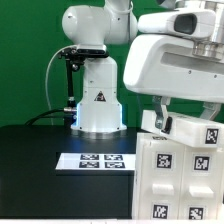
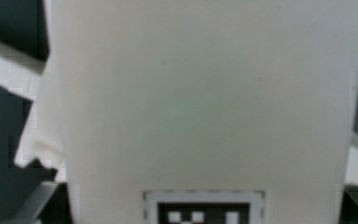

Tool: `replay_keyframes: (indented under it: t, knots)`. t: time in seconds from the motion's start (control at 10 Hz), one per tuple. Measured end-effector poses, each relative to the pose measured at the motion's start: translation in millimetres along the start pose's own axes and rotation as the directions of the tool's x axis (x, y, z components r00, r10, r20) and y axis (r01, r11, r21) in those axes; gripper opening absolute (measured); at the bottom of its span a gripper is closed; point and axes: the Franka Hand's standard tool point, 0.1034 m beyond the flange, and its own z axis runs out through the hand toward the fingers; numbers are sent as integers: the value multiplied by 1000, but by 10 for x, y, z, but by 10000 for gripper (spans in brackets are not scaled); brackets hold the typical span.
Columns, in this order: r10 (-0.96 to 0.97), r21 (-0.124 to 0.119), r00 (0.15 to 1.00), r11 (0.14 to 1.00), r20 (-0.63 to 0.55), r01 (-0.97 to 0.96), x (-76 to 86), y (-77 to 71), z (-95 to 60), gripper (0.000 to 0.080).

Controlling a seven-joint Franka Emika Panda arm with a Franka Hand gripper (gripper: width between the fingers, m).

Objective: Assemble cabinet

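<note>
The white cabinet box [image 1: 180,180] with several square tags fills the lower part of the exterior view's right. A white slab panel [image 1: 185,128] with a tag lies tilted over its top. My gripper [image 1: 160,116] comes down from the arm at the upper right onto that panel's edge. In the wrist view the panel [image 2: 194,100] fills nearly the whole picture, with a tag [image 2: 202,208] at its near end. It sits between my dark fingers [image 2: 30,205], and the gripper [image 2: 197,216] is shut on it.
The marker board [image 1: 100,160] lies flat on the black table [image 1: 40,170] in front of the robot base [image 1: 98,100]. A green wall stands behind. A black cable hangs at the base's left.
</note>
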Motion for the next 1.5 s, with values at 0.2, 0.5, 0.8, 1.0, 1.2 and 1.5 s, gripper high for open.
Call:
replay_keyframes:
  t: [0.2, 0.5, 0.8, 1.0, 1.2, 1.5]
  knots:
    - [223, -1, 975, 975, -2, -223, 21, -16, -6, 551]
    - [503, 14, 864, 864, 3, -503, 32, 9, 3, 551]
    - [720, 21, 694, 693, 5, -720, 45, 4, 1, 551]
    - [863, 110, 505, 501, 14, -859, 73, 39, 22, 546]
    - [927, 101, 373, 368, 34, -924, 47, 48, 39, 546]
    - [990, 88, 114, 106, 84, -990, 5, 87, 73, 546]
